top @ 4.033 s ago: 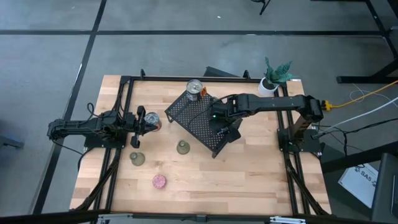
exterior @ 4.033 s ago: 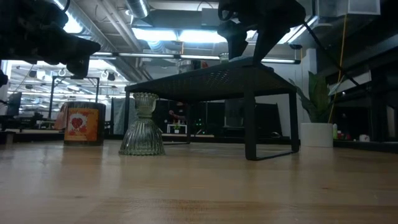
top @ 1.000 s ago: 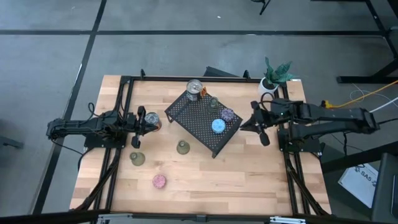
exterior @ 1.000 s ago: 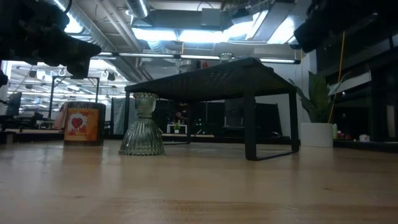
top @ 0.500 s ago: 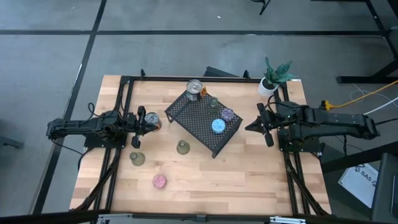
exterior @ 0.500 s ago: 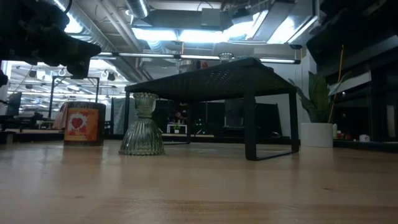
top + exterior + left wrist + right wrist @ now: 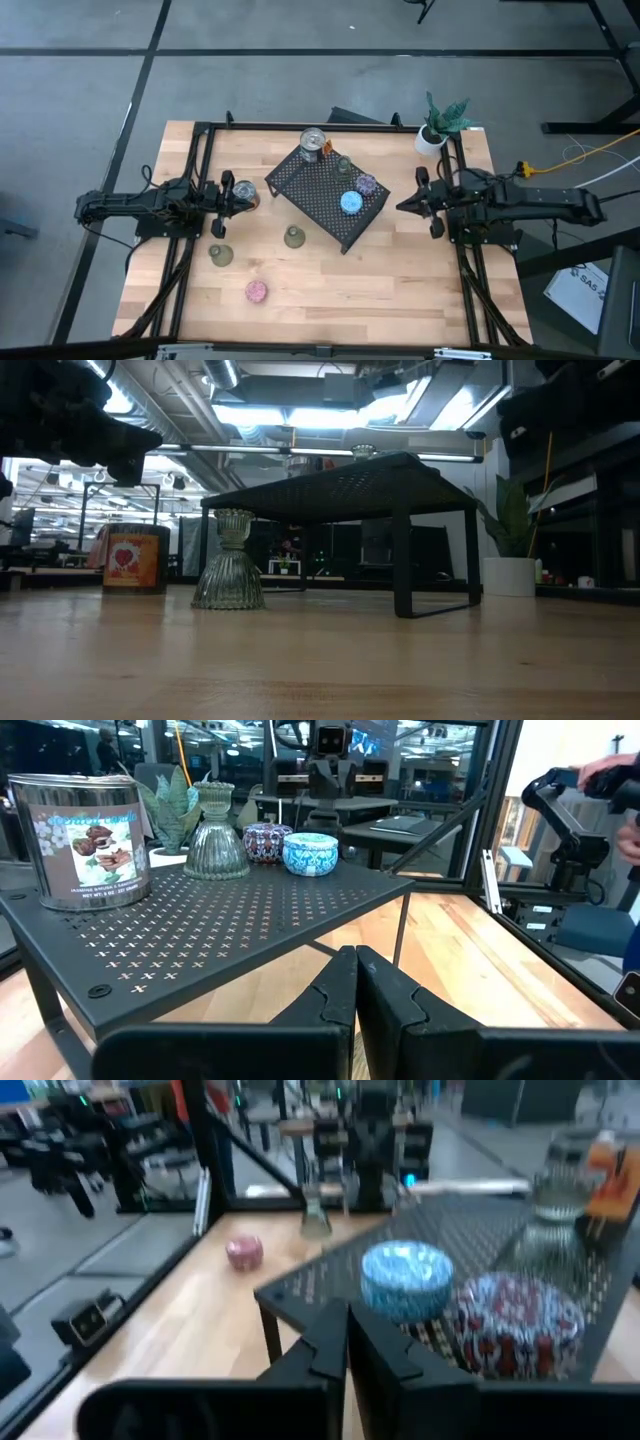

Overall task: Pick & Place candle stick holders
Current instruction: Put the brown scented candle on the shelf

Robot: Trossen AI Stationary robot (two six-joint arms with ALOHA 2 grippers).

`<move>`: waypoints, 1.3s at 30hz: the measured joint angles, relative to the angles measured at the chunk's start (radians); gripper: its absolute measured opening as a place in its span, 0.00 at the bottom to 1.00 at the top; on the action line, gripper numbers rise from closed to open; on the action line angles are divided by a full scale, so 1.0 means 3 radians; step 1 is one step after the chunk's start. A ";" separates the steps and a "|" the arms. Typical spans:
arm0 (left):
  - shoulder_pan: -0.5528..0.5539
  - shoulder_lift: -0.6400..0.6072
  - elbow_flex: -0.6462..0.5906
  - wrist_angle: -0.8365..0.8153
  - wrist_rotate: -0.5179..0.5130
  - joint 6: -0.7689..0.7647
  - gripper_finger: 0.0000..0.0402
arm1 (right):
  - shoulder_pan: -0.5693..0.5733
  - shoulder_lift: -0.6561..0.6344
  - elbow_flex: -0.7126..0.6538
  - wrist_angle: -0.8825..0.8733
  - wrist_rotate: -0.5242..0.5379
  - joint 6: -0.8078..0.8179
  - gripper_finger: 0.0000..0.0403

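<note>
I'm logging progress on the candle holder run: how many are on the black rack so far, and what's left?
Done: the blue holder, the purple holder and a glass holder stand on the black rack. In hand: nothing; the right tool is shut and empty beside the rack, and the left tool waits shut at the table's left. Left: two green holders and the pink holder on the table.

My black perforated mesh rack [image 7: 326, 196] carries a blue holder [image 7: 351, 202] with pale patterning, a purple holder [image 7: 367, 185] in red-and-white mottling, a clear greenish glass holder [image 7: 217, 832] and a silver tin [image 7: 77, 840] with a floral label. On the light wood table [image 7: 400, 280]: a pink holder [image 7: 256, 291], two olive-green holders [image 7: 221, 255], and a white pot [image 7: 431, 139] with green plant.
</note>
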 joint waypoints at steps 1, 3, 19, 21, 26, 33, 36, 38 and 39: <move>0.0000 0.0000 0.0000 0.0000 0.0000 0.0000 0.00 | 0.0002 -0.0034 -0.0056 0.0107 0.0000 0.0000 0.04; 0.0000 0.0000 0.0000 -0.0001 0.0001 0.0000 0.00 | 0.0002 -0.0086 -0.0165 0.0271 0.0000 0.0000 0.04; 0.0000 0.0000 0.0000 0.0000 0.0001 0.0000 0.00 | 0.0003 -0.0448 -0.0658 0.0768 0.0008 0.0000 0.04; 0.0000 0.0000 0.0000 0.0000 0.0001 0.0000 0.00 | 0.0003 -0.0518 -0.0735 0.0783 0.0009 0.0000 0.04; 0.0000 0.0000 0.0000 0.0000 0.0002 0.0000 0.00 | 0.0002 -0.0689 -0.0913 0.0894 0.0009 0.0001 0.04; 0.0000 0.0000 0.0000 0.0001 0.0003 -0.0001 0.00 | 0.0024 -0.0945 -0.1036 0.0861 0.0009 -0.0001 0.04; 0.0000 0.0000 0.0000 0.0001 0.0003 0.0000 0.00 | 0.0040 -0.1031 -0.1036 0.0816 0.0009 -0.0008 0.04; 0.0000 0.0000 0.0000 0.0000 0.0003 0.0000 0.00 | 0.0044 -0.1081 -0.1034 0.0783 0.0008 -0.0010 0.04; 0.0000 0.0000 0.0000 0.0001 0.0003 0.0000 0.00 | 0.0044 -0.1106 -0.1034 0.0753 0.0008 -0.0010 0.04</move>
